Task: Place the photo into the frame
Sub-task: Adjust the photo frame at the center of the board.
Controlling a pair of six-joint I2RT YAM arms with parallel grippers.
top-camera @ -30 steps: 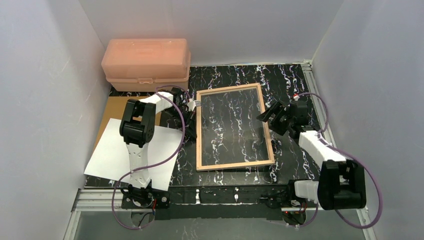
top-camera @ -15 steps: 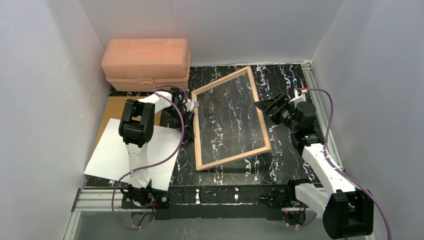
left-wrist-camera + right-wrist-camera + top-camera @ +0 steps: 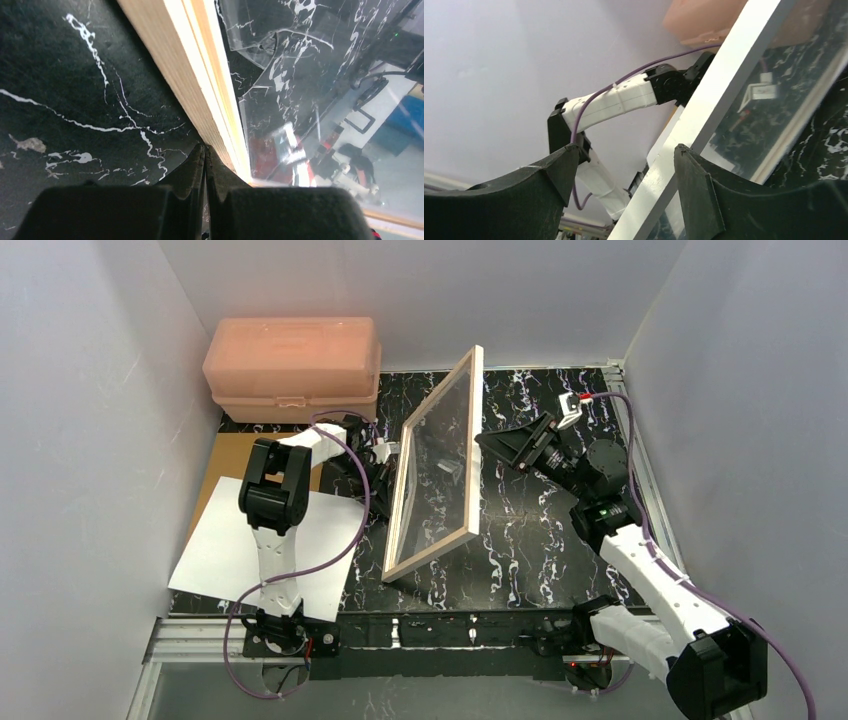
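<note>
The frame (image 3: 472, 440) stands steeply tilted on the black marbled table, its left long edge down and its right long edge raised, tan wood back facing the camera. My left gripper (image 3: 385, 455) is shut, its tips (image 3: 205, 147) pressed against the frame's low edge (image 3: 185, 75) at the table. My right gripper (image 3: 490, 445) is open at the raised edge. In the right wrist view the frame's white bar (image 3: 724, 85) passes between its fingers (image 3: 626, 146), close to the right one. The photo (image 3: 225, 550) lies white back up at the left, partly under the left arm.
A pink plastic box (image 3: 292, 368) stands at the back left. A brown backing board (image 3: 230, 455) lies under the photo's far end. White walls close in on both sides and behind. Metal rails run along the table's near and right edges.
The frame's right edge has risen from flat on the table to steeply tilted, pivoting on its left edge. My right gripper moved up and leftward with it. The left gripper stayed put.
</note>
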